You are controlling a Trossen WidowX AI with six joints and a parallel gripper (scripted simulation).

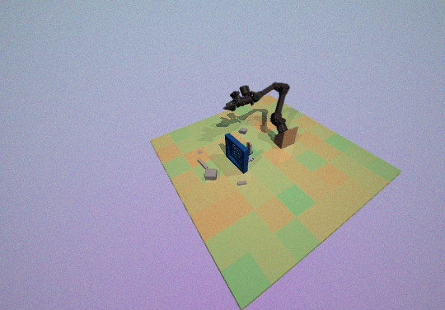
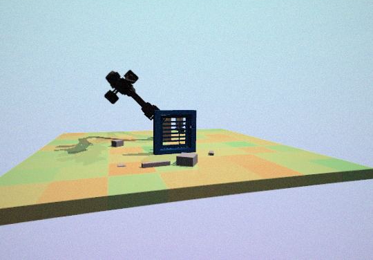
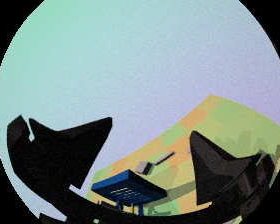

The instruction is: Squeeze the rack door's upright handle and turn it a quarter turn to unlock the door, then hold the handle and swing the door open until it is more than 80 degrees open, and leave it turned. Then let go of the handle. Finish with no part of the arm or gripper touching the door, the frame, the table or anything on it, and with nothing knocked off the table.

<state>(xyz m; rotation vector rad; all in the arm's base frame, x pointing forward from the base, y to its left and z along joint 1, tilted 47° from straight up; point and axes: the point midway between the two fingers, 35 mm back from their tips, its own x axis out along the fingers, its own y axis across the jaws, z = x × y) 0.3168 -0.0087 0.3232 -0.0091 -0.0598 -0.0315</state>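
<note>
A black jointed robot arm (image 1: 281, 102) (image 2: 139, 101) is rising from beside a brown panel (image 1: 290, 138) and reaching over a table patched in green, orange and yellow (image 1: 297, 199) (image 2: 135, 183) (image 3: 218, 117). Its black gripper (image 1: 229, 108) (image 2: 121, 86) (image 3: 152, 128) is hanging in the air, fingers spread wide and holding nothing, well apart from the blue square rack frame (image 1: 245, 161) (image 2: 157, 133) (image 3: 128, 176). This frame is standing upright on the table, with the blue slatted rack door (image 1: 236, 152) (image 2: 174, 133) filling its opening. Around it, loose grey things are lying: a chunky block (image 1: 210, 174) (image 2: 186, 159) (image 3: 143, 167) and a long thin bar (image 1: 202, 163) (image 2: 156, 164) (image 3: 164, 158) are sitting close together on the side away from the arm, with a small flat piece (image 1: 199, 152) (image 2: 121, 165) near the bar. A smaller grey block (image 1: 243, 131) (image 2: 117, 143) is resting between the frame and the table's far edge in the top view, and a short grey bar (image 1: 241, 183) (image 2: 211, 153) is lying near the frame's opposite end. Small pale parts are showing on the arm's side of the frame, too tiny for telling the handle's shape or turn. In the exterior view, the frame is covering the arm's lower part; in the wrist view, dark gripper parts are cutting off the frame's lower portion.
</note>
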